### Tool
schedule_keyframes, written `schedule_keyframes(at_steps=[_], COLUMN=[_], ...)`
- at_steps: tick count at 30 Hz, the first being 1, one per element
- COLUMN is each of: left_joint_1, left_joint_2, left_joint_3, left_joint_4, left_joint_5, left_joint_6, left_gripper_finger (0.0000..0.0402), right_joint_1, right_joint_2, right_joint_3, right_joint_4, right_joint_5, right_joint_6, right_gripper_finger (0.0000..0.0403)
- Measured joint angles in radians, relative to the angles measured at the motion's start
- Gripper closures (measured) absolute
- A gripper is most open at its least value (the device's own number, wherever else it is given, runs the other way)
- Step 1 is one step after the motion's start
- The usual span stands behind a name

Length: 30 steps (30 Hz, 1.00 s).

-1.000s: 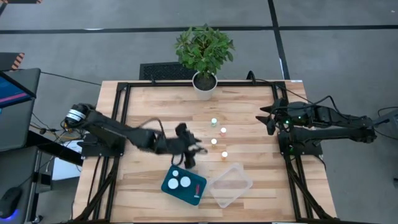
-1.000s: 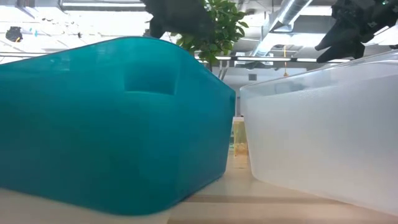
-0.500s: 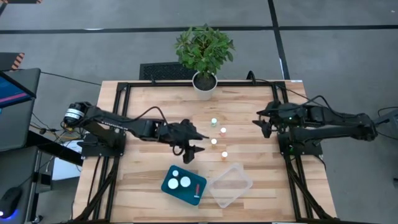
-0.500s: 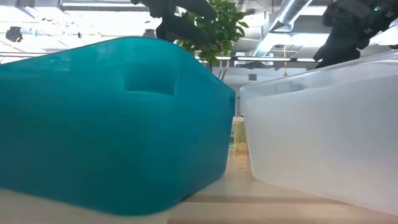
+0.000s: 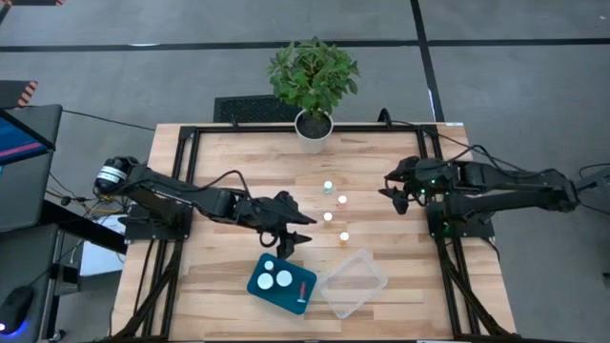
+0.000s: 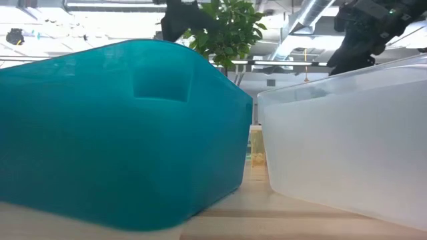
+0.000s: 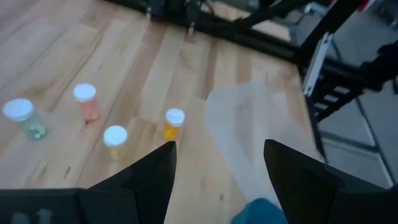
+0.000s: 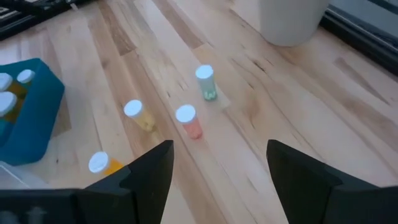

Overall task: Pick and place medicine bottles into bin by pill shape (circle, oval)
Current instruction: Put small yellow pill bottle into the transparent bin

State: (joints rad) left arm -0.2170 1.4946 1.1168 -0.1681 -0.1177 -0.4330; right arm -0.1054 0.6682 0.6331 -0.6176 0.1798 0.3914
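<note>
High: four medicine bottles (image 5: 335, 211) standing mid-table between left gripper (image 5: 289, 238) and right gripper (image 5: 393, 193); left closer to lowest bottle, teal bin (image 5: 282, 282) and clear bin (image 5: 355, 282) just below.

Left wrist: fingers spread wide, empty; orange bottle (image 7: 174, 123) straight ahead, upright, white cap.

Right wrist: wide, empty; pinkish bottle (image 8: 188, 121) and orange bottle (image 8: 206, 83) nearest.

Grey tiled floor (image 5: 534, 57) surrounds the wooden table (image 5: 229, 152)

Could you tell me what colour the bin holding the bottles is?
The bin is teal, clearest in the low view.
</note>
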Motion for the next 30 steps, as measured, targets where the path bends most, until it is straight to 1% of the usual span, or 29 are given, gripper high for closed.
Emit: schedule_keyframes(at_steps=[6, 10, 16, 21, 26, 30], left_joint_1=[0.012, 0.052, 0.122, 0.149, 0.161, 0.163], left_joint_2=[-0.086, -0.143, -0.213, -0.263, -0.277, -0.257], left_joint_3=[0.0, 0.0, 0.0, 0.0, 0.0, -0.034], left_joint_4=[-0.007, -0.075, -0.176, -0.218, -0.22, -0.186], left_joint_5=[-0.011, -0.022, -0.021, -0.021, -0.021, -0.02], left_joint_6=[0.009, 0.049, 0.105, 0.174, 0.213, 0.243], left_gripper_finger=[0.0166, 0.0166, 0.0166, 0.0166, 0.0166, 0.0166], right_joint_1=[0.0, 0.0, -0.016, -0.021, -0.021, -0.021], right_joint_2=[0.086, 0.159, 0.29, 0.408, 0.489, 0.485], right_joint_3=[0.0, 0.0, 0.0, 0.0, 0.0, 0.009], right_joint_4=[0.038, 0.107, 0.276, 0.416, 0.488, 0.497], right_joint_5=[-0.003, -0.003, -0.003, -0.002, -0.002, -0.021], right_joint_6=[-0.001, -0.001, -0.058, -0.087, -0.089, -0.075], right_gripper_finger=[0.0132, 0.0132, 0.0132, 0.0132, 0.0132, 0.0132])
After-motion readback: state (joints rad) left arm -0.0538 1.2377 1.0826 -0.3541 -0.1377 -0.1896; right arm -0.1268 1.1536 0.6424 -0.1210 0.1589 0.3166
